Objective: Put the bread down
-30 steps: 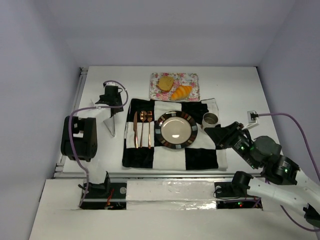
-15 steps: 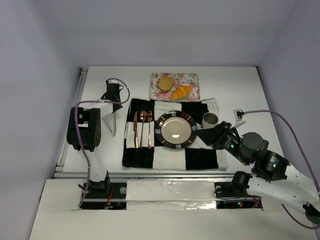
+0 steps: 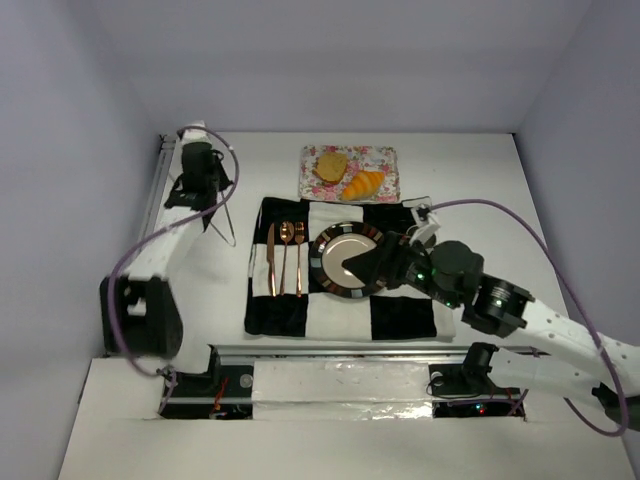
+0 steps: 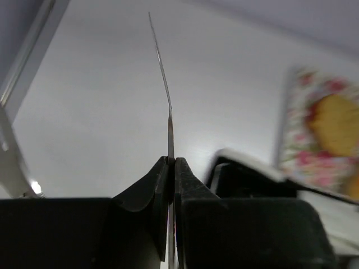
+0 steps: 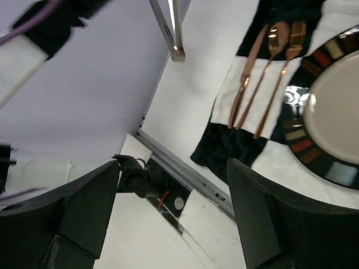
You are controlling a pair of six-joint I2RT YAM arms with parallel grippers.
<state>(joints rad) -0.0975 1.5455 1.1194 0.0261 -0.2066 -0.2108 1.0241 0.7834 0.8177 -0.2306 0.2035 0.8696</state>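
Note:
The bread lies on a floral tray (image 3: 380, 160) at the back: a round tan bun (image 3: 331, 165) and an orange croissant (image 3: 362, 184). My left gripper (image 3: 206, 198) is far left of the tray, shut on thin metal tongs (image 3: 226, 226). In the left wrist view the tongs (image 4: 168, 106) stand edge-on between the shut jaws, with the tray (image 4: 300, 134) and bun (image 4: 335, 116) blurred at the right. My right gripper (image 3: 360, 268) hangs open and empty over the dark-rimmed plate (image 3: 325, 262); its fingers (image 5: 84, 213) are wide apart.
A black-and-white checked mat (image 3: 400, 315) holds the plate and copper cutlery (image 3: 285, 258). The right wrist view shows the cutlery (image 5: 263, 78), the plate rim (image 5: 305, 140), the tongs' hinged end and the table's front rail (image 5: 179, 168).
My left arm has risen, lifting the tongs. My right arm has moved left from the mat's right edge to over the plate.

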